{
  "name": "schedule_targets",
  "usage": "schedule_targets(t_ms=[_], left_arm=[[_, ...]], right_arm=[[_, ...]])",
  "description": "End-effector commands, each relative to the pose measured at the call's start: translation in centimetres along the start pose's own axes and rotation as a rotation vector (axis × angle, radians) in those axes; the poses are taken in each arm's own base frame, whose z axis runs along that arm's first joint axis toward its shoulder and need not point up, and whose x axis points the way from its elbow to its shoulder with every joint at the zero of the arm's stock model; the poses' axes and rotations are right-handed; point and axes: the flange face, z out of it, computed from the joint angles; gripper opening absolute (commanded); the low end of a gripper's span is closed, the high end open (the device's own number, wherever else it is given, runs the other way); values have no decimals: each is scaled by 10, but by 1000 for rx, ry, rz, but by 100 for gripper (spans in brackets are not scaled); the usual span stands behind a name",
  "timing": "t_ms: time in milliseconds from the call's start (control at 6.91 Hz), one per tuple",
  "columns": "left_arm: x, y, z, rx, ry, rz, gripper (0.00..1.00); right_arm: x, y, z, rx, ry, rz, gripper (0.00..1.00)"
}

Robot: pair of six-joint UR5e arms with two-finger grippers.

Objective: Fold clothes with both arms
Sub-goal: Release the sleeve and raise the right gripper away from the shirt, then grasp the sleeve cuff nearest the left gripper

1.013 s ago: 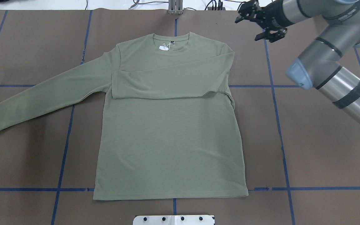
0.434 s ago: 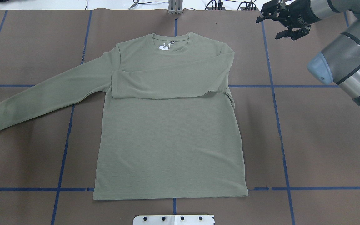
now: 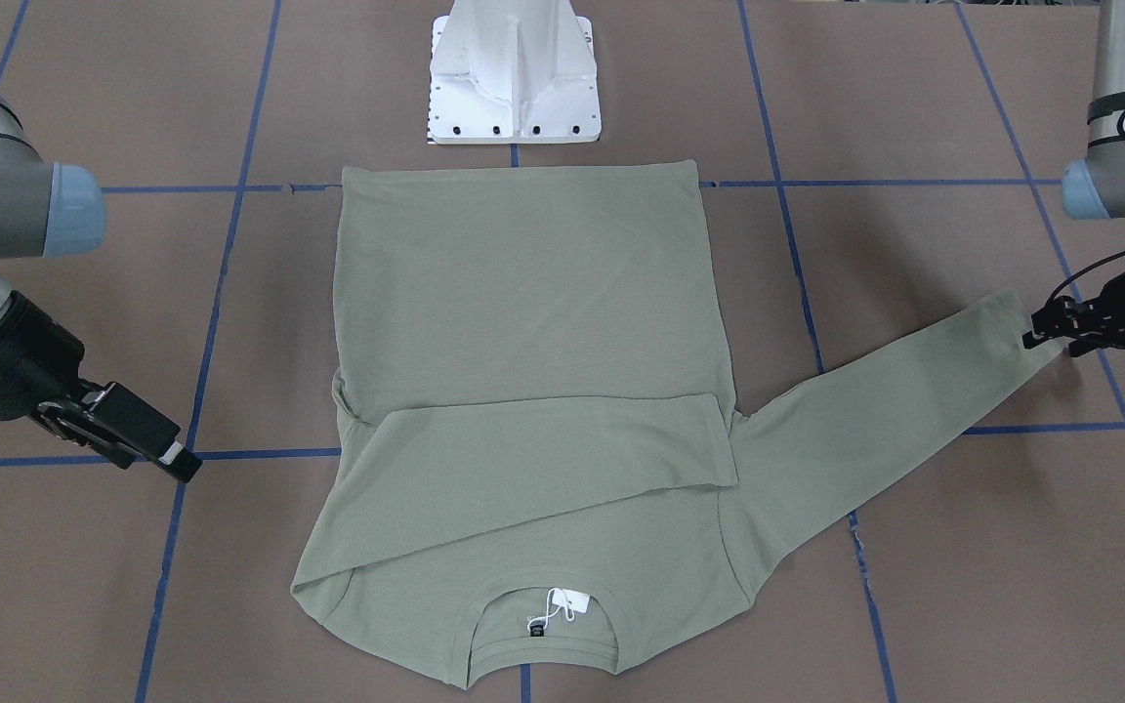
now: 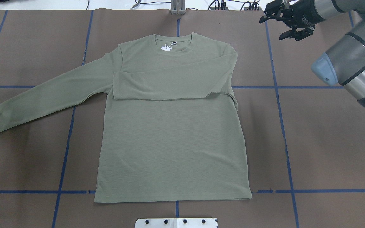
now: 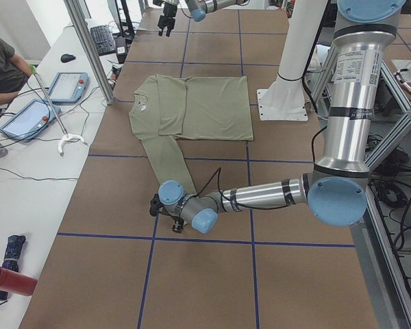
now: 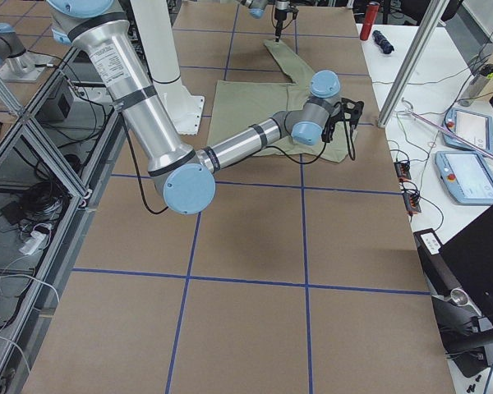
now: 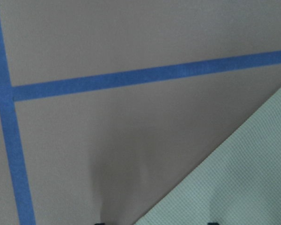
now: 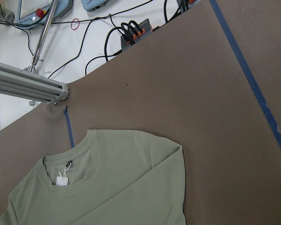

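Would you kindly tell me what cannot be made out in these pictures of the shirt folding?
- Left gripper: whether it holds the sleeve cuff; cut off by the overhead view's left edge, small and side-on in the front-facing view.
- Neck label: text too small in every view.
- Shirt front under the folded sleeve: hidden by it.

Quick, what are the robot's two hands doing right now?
Left gripper: jaws open at the sleeve cuff.
Right gripper: jaws open, empty.
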Motion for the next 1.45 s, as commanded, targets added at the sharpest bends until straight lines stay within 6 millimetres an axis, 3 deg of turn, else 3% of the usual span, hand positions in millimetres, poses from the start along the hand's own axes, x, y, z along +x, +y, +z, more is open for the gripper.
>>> schedule_targets(t_ms=[0, 145, 868, 1013, 1158, 1302], left_arm=[[-4, 7, 1, -6, 0, -5, 38], [-2, 5, 0, -2, 0, -2, 0], [42, -3, -27, 2, 128, 57, 0], [64, -8, -42, 18, 156, 66, 0], [100, -15, -67, 47, 202, 49, 0], [149, -25, -99, 84, 246, -7, 0]], right_arm=[[1, 0, 0, 2, -1, 4, 100], [1, 0, -2, 3, -4, 4, 100], [9, -1, 0, 11, 5, 11, 100], [13, -1, 1, 10, 9, 14, 100], [15, -4, -3, 9, 8, 14, 100], [27, -11, -9, 15, 16, 21, 100]])
